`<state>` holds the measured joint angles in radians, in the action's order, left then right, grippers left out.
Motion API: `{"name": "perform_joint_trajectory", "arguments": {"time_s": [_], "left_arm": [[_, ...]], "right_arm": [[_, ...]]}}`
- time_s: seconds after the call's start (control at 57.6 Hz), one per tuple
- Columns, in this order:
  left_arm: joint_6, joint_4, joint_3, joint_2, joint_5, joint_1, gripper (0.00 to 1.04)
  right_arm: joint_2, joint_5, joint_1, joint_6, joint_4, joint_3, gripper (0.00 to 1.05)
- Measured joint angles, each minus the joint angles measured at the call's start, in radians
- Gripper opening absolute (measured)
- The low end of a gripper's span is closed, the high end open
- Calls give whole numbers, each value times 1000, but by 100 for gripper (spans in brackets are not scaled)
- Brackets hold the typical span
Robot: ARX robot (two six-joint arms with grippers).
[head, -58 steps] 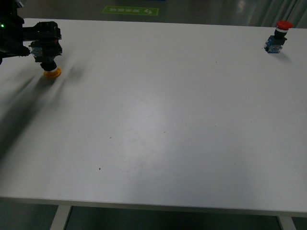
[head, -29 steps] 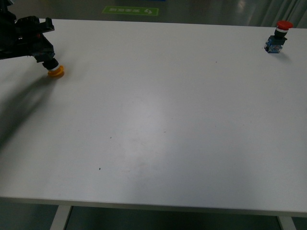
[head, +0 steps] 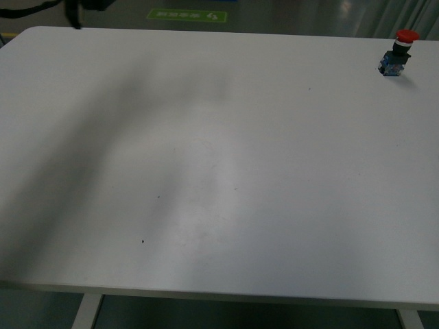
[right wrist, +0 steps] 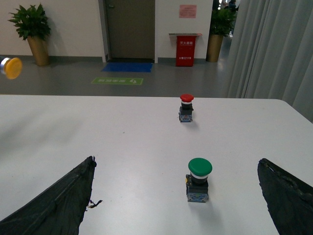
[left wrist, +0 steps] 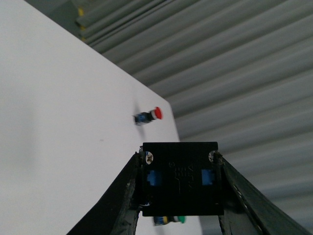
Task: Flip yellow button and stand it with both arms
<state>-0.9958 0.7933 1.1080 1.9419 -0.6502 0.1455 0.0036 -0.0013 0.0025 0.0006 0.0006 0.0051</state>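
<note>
L gripper [left wrist: 180, 193] jaws pinched yellow button [left wrist: 180, 176] by its block, off the bench [head: 219, 171]; arm [head: 74, 12] at front view's upper left. R gripper [right wrist: 176, 164] jaws were spread. Red button [head: 398, 53] upper right.

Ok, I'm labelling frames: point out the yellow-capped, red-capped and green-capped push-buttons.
yellow-capped push-button [left wrist: 179, 181], left wrist view, black contact block.
red-capped push-button [head: 398, 52], front view, collar.
green-capped push-button [right wrist: 199, 180], right wrist view, collar.
</note>
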Motion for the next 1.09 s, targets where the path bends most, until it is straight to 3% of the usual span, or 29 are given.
{"name": "perform_joint_trajectory", "arguments": {"time_s": [0.208, 0.503, 0.815, 1.093], "left_arm": [[-296, 307, 8, 64, 59, 134, 36], [-609, 552, 22, 105, 106, 199, 36], [-684, 600, 24, 108, 126, 230, 36], [-685, 547, 22, 109, 99, 283, 36]], "right_arm": [[0, 0, 0, 0, 0, 0, 97], [0, 0, 0, 0, 0, 0, 97], [0, 0, 0, 0, 0, 0, 97], [0, 0, 0, 0, 0, 0, 97]]}}
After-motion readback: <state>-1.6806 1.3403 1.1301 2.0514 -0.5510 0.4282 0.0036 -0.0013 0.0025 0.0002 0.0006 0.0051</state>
